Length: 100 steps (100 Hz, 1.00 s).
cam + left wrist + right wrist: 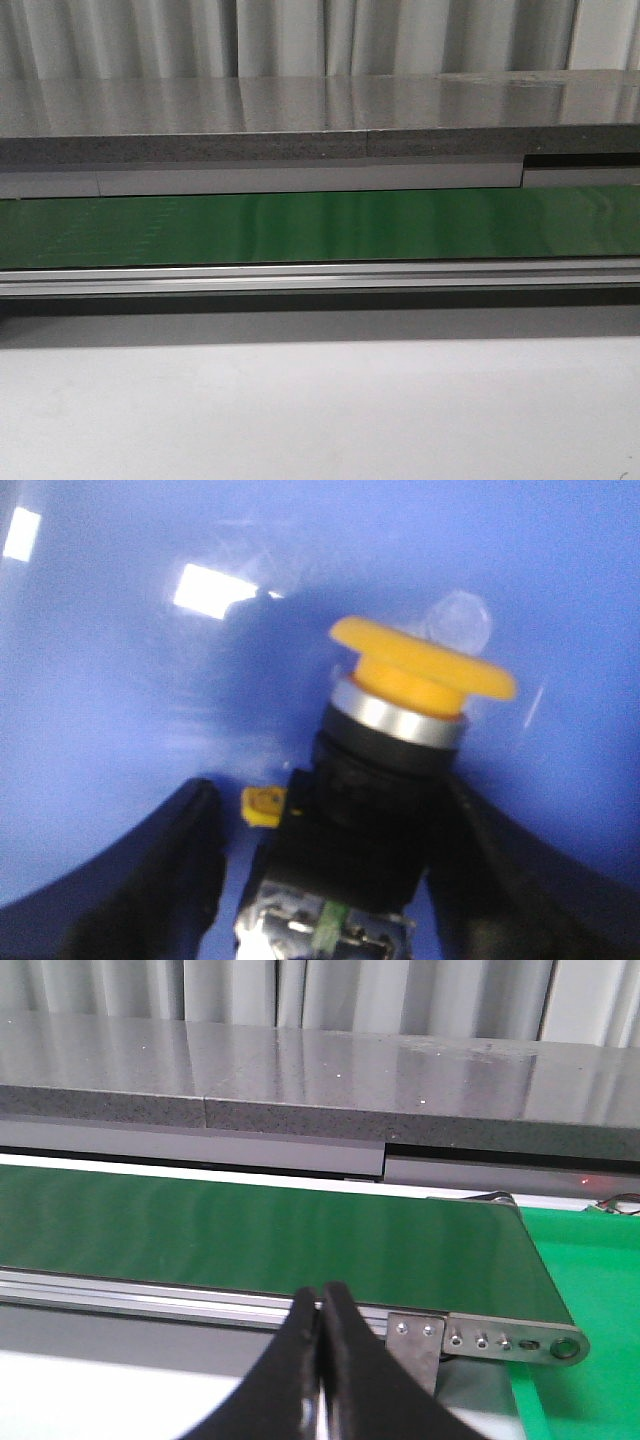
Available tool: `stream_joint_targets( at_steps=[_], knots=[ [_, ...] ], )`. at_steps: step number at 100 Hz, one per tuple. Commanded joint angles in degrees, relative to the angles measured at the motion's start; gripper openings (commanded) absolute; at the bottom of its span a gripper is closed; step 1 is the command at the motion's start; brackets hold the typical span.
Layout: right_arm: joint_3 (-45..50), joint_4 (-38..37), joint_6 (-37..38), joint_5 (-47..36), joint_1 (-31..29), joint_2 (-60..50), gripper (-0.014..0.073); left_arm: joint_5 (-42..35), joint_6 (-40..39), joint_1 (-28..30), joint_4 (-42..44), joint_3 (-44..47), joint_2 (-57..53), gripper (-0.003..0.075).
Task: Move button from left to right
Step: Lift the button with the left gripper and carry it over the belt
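The button (pixel 400 695) shows only in the left wrist view. It has a round yellow-orange cap, a silver ring and a black boxy body with a small green mark, and it rests on a blue surface (pixel 120 680). My left gripper (pixel 325 785) is open around the body. One finger lies against the body's side, and a strip of blue shows between the other finger (pixel 170 860) and the body. My right gripper (pixel 320 1295) is shut and empty, in front of the green conveyor belt (pixel 250 1230). The front view shows neither gripper nor the button.
The green belt (pixel 320 225) runs across the front view behind an aluminium rail (pixel 320 278), with a grey stone ledge (pixel 300 120) behind it and a white tabletop (pixel 320 410) in front. The belt's end bracket (pixel 500 1340) and a green mat (pixel 590 1260) show in the right wrist view.
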Motion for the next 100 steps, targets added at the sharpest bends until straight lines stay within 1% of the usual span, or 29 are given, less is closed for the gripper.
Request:
stream_joint_targets(
  at_steps=[1,8,15,20,25,39,62,78,100],
  knots=[
    [-0.9,-0.6,-0.1,-4.4,0.1,-1.1,-0.0067,-0.2,-0.2,0.1,-0.4,-1.2,-2.1,0.0248],
    [-0.9,-0.6,-0.1,-4.4,0.1,-1.1,-0.0067,-0.2,-0.2,0.1,-0.4,-1.2,-2.1,0.0144],
    [-0.9,-0.6,-0.1,-4.4,0.1,-1.1,-0.0067,-0.2,-0.2,0.1,-0.1,-1.2,-2.4,0.0057],
    [-0.9,-0.6,-0.1,-4.4,0.1,-1.1,-0.0067,-0.2,-0.2,0.1,0.1,-1.3,-2.8,0.0018],
    [-0.9,-0.6,-0.1,-4.4,0.1,-1.1,-0.0067,-0.1,-0.2,0.1,0.1,-1.6,-3.5,-0.0004],
    [-0.9,-0.6,-0.1,-4.4,0.1,-1.1,-0.0067,0.9,-0.2,0.1,0.1,-2.8,-6.7,-0.001],
    [-0.9,-0.6,-0.1,-4.4,0.1,-1.1,-0.0067,3.0,-0.2,-1.0,0.0,-3.0,-15.0,-0.001],
    [-0.9,-0.6,-0.1,-4.4,0.1,-1.1,-0.0067,6.1,1.1,-3.4,-0.1,-3.0,-18.6,-0.001],
    [-0.9,-0.6,-0.1,-4.4,0.1,-1.1,-0.0067,9.4,1.3,-7.2,-0.1,-2.9,-18.5,-0.001]
  ],
)
